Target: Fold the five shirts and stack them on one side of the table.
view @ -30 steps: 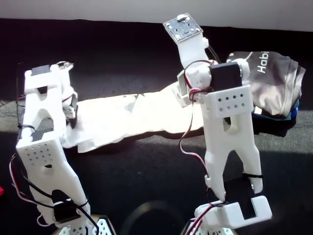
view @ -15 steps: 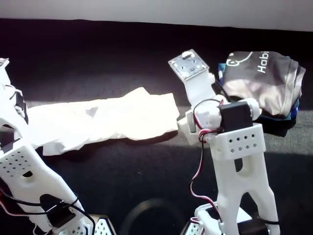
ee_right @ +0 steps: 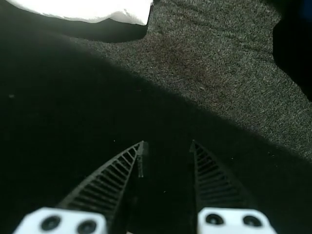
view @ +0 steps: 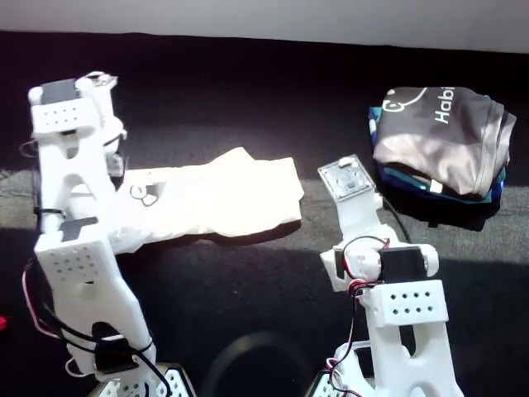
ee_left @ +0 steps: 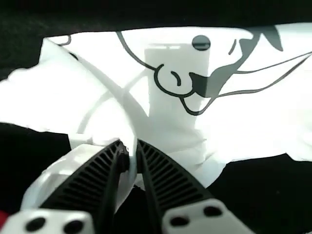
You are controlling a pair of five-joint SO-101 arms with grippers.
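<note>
A white shirt (view: 219, 203) with a black line drawing lies crumpled in a long strip at the table's middle left. My left arm (view: 74, 157) stands over its left end. The left gripper (ee_left: 129, 149) is shut on a raised fold of the white shirt (ee_left: 161, 97). A stack of folded shirts (view: 442, 132), grey on top with blue and dark ones under it, sits at the back right. The right arm (view: 364, 223) is at the front right. Its right gripper (ee_right: 167, 145) hangs open over bare dark cloth, with a corner of the white shirt (ee_right: 87, 9) farther off.
The table is covered in black cloth (view: 248, 281), sunlit at the back and shadowed in front. A white wall edge (view: 264, 16) runs along the far side. Free room lies between the white shirt and the folded stack.
The right gripper has moved away from the shirt's right end and drawn back toward the front. The shirt has slid left and bunched shorter. The left arm swung left, then came back over its left end.
</note>
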